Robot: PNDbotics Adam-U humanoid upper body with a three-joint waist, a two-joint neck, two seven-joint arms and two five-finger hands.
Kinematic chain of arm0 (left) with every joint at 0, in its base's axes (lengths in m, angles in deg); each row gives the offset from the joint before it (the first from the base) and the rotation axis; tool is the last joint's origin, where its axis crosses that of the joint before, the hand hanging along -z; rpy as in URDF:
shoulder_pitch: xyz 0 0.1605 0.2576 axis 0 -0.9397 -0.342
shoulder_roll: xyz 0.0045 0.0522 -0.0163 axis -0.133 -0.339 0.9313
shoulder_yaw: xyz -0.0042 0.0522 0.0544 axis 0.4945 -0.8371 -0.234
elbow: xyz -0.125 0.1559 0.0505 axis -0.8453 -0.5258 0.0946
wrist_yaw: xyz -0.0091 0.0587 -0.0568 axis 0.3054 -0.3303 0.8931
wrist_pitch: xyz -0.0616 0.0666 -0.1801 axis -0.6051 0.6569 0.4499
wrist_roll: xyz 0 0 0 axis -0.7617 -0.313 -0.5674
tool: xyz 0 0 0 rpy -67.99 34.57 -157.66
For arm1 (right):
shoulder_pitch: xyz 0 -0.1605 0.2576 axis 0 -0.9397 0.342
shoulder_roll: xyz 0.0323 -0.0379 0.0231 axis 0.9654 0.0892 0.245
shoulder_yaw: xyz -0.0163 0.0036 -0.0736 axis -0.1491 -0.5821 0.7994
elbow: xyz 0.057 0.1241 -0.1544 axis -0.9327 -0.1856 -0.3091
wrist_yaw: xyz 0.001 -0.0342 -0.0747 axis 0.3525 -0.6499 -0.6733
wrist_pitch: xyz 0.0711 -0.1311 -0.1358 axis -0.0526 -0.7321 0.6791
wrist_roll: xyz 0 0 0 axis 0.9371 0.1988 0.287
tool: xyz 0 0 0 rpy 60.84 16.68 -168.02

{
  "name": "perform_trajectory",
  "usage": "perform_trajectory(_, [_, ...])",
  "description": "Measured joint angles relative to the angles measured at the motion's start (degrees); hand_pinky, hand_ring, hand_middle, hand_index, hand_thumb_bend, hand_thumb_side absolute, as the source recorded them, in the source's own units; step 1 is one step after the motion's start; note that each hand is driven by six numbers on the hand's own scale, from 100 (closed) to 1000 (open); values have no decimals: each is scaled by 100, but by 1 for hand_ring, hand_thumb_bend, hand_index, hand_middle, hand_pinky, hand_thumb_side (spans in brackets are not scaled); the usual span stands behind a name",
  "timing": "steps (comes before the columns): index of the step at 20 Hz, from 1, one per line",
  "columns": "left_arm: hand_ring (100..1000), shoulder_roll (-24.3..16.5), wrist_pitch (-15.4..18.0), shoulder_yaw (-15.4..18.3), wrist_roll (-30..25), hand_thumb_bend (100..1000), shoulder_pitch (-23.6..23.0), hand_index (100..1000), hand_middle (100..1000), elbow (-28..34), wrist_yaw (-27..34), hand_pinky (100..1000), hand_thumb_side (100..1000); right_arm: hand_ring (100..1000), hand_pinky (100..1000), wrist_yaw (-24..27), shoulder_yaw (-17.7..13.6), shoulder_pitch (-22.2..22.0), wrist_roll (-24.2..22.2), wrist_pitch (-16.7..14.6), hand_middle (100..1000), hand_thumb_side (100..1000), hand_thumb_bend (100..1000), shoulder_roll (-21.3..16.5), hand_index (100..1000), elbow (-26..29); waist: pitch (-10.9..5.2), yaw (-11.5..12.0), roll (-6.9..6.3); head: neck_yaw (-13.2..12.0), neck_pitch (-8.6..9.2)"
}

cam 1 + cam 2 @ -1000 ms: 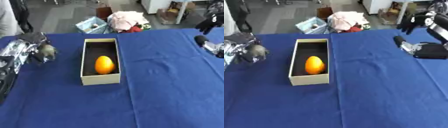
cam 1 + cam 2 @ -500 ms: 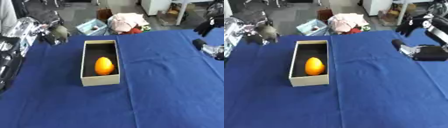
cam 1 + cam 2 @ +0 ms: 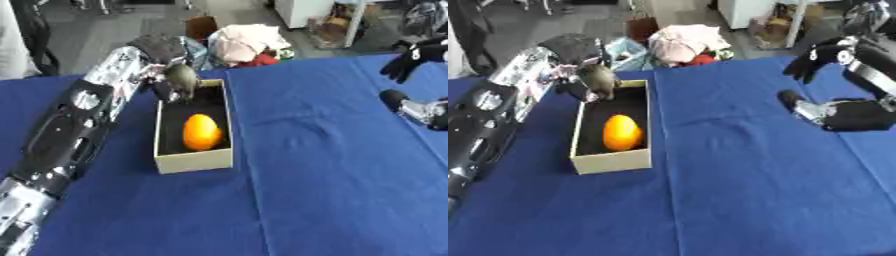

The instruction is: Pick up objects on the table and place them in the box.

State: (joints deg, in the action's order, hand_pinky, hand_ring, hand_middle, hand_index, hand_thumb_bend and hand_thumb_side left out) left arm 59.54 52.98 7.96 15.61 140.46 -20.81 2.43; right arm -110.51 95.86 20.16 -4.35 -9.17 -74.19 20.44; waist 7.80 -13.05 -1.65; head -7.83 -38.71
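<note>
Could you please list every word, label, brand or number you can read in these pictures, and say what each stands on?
None: no readable text shows in either view.
The box has plain walls, and the orange object in it is unmarked.
The grey-green object in the left robot hand bears no label.
The blue table is plain.
The clutter on the floor behind is too blurred to read.

Head stereo pair, looking down, probably mid-range; both share box (image 3: 194, 131), table (image 3: 332, 180).
</note>
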Motion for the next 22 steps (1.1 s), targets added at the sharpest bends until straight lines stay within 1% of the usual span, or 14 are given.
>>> perform_trajectory(5, [374, 144, 56, -10, 62, 384, -68, 525, 368, -204, -191, 505, 163, 580, 713, 35, 0, 2, -21, 1, 570, 690, 254, 21, 724, 0, 5, -31, -5, -10, 2])
perform_trajectory(7, [408, 154, 67, -13, 100, 424, -109, 555, 401, -287, -261, 528, 181, 580, 713, 39, 0, 1, -31, -7, 570, 690, 253, 47, 724, 0, 6, -31, -5, -10, 4])
perform_trajectory(8, [426, 167, 65, -13, 128, 466, -118, 570, 419, -320, -298, 543, 208, 580, 713, 40, 0, 1, -36, -12, 569, 690, 253, 48, 724, 0, 6, -31, -5, -10, 5])
perform_trajectory(9, [444, 178, 61, -13, 164, 486, -120, 588, 438, -348, -331, 554, 218, 580, 714, 41, 0, 0, -39, -14, 569, 690, 253, 48, 724, 0, 6, -31, -5, -10, 6])
perform_trajectory(10, [472, 191, 51, -13, 203, 493, -127, 615, 467, -367, -365, 576, 216, 580, 714, 43, 0, 0, -40, -16, 569, 690, 253, 48, 724, 0, 6, -31, -5, -9, 7])
perform_trajectory(11, [483, 194, 43, -13, 243, 501, -136, 628, 478, -388, -393, 582, 221, 580, 714, 44, 0, -1, -41, -16, 570, 690, 253, 48, 723, 0, 6, -31, -5, -9, 7])
perform_trajectory(12, [507, 194, 35, -12, 284, 588, -150, 656, 505, -404, -426, 599, 274, 581, 714, 45, 0, -2, -42, -15, 570, 691, 253, 49, 723, 0, 6, -31, -5, -9, 8])
perform_trajectory(13, [519, 194, 26, -11, 323, 640, -161, 667, 519, -423, -452, 611, 302, 581, 714, 46, 0, -2, -44, -15, 570, 691, 252, 49, 723, 0, 6, -30, -3, -8, 9])
perform_trajectory(14, [533, 194, 16, -4, 368, 748, -168, 693, 538, -434, -477, 623, 357, 581, 715, 48, 0, -3, -47, -13, 570, 691, 252, 49, 723, 0, 6, -22, -1, -7, 10])
perform_trajectory(15, [541, 191, 5, 4, 415, 775, -170, 704, 547, -437, -490, 629, 368, 582, 715, 53, 0, -3, -52, -12, 571, 691, 252, 49, 723, 0, 6, -15, 4, -5, 10])
perform_trajectory(17, [570, 189, -6, 6, 511, 901, -170, 724, 577, -430, -500, 649, 403, 582, 715, 61, -1, -4, -62, -15, 571, 691, 253, 49, 722, 0, 6, -5, 20, -4, 13])
perform_trajectory(19, [601, 179, -6, 9, 591, 926, -167, 744, 609, -395, -501, 672, 404, 581, 715, 65, -2, -4, -65, -17, 570, 691, 253, 49, 721, 0, 6, 6, 30, -2, 25])
perform_trajectory(21, [639, 141, 8, 9, 631, 1000, -155, 774, 651, -324, -499, 699, 425, 582, 715, 68, -2, -4, -69, -22, 570, 691, 253, 49, 720, 0, 5, 11, 30, 0, 27])
perform_trajectory(22, [646, 120, 21, 8, 637, 1000, -147, 778, 658, -275, -492, 704, 430, 581, 715, 70, -2, -4, -73, -25, 570, 691, 252, 49, 720, 0, 5, 18, 30, 1, 27])
